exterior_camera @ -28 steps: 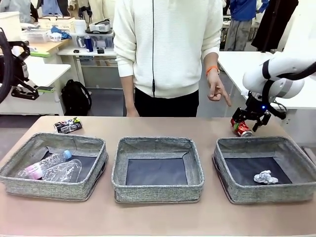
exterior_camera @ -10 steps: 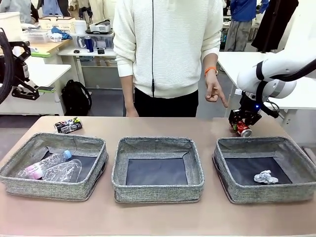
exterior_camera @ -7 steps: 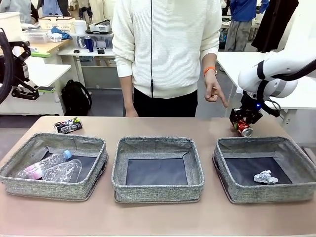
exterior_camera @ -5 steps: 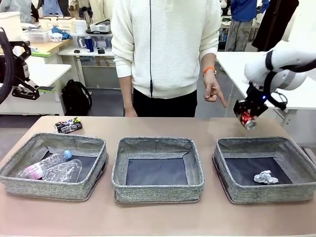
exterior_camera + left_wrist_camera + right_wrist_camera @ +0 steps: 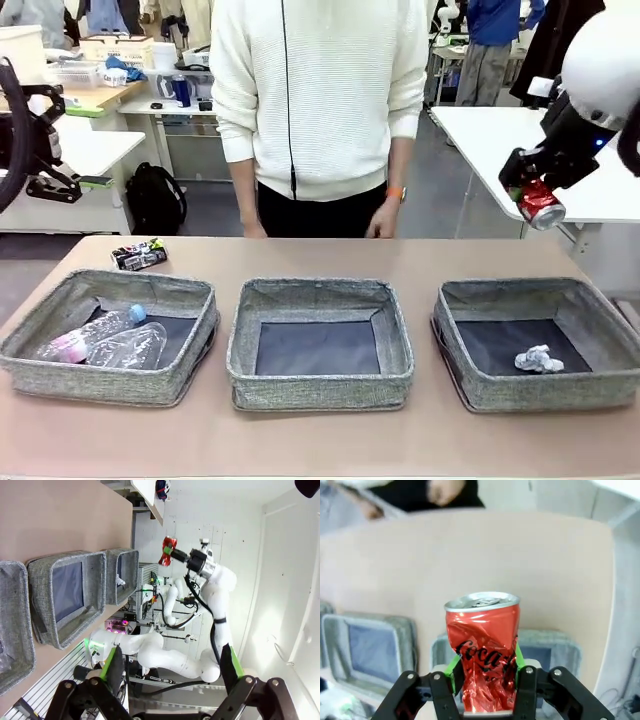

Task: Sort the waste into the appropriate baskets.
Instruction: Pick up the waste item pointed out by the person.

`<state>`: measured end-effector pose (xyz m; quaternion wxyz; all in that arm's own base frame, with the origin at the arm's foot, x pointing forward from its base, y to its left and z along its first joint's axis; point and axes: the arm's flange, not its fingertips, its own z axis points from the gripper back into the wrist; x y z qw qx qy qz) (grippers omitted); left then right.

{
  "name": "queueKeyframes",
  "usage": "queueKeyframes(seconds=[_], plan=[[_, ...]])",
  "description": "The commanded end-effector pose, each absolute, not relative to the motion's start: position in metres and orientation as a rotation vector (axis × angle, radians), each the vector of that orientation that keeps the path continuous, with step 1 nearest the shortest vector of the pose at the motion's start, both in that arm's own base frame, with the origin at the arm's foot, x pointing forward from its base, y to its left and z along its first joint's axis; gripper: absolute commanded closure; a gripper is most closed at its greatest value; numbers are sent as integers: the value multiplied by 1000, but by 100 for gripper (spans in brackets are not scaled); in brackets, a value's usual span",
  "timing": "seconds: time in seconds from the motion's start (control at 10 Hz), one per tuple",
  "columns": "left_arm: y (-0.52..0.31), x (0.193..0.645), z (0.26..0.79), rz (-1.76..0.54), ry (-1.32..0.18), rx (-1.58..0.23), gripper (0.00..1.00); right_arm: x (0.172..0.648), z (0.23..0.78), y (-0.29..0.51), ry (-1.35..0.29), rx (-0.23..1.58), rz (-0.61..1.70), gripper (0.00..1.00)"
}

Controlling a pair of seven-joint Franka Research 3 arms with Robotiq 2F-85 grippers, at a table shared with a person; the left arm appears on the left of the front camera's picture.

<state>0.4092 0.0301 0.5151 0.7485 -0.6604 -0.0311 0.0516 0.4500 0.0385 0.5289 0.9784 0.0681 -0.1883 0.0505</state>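
**Front view.** The right gripper [image 5: 533,192] clamps the crushed red can [image 5: 541,207], dented metal with a silver lid, in the air above the far side of the table [image 5: 320,440]. Three rectangular bins of grey woven fabric with dark flat bottoms stand in a row. The left basket [image 5: 100,380] holds a clear bottle [image 5: 85,340] with a blue cap and a clear plastic cup [image 5: 135,348]. The middle basket [image 5: 320,390] shows its dark bottom. The right basket [image 5: 540,390] holds a crumpled silver foil ball [image 5: 538,358]. A crushed black can [image 5: 137,254] lies on the table behind the left basket.

**Left wrist view.** The left gripper [image 5: 170,662] has its fingers spread wide, with nothing between them.

**Right wrist view.** Both green pads [image 5: 452,666] press the can's creased sides.
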Motion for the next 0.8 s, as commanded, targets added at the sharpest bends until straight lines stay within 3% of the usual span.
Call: queueKeyframes(seconds=[0.0,0.2,0.3,0.5,0.7], plan=[[30,407,518,122,-59,-1441,0,479,529,18,-367,174,38,100],[30,407,518,122,-59,-1441,0,479,529,18,-367,174,38,100],[30,407,518,122,-59,-1441,0,450,527,32,-376,145,82,62],[30,407,518,122,-59,-1441,0,454,566,86,-308,143,-9,62],[30,407,518,122,-59,-1441,0,429,625,175,-318,-137,-212,62]])
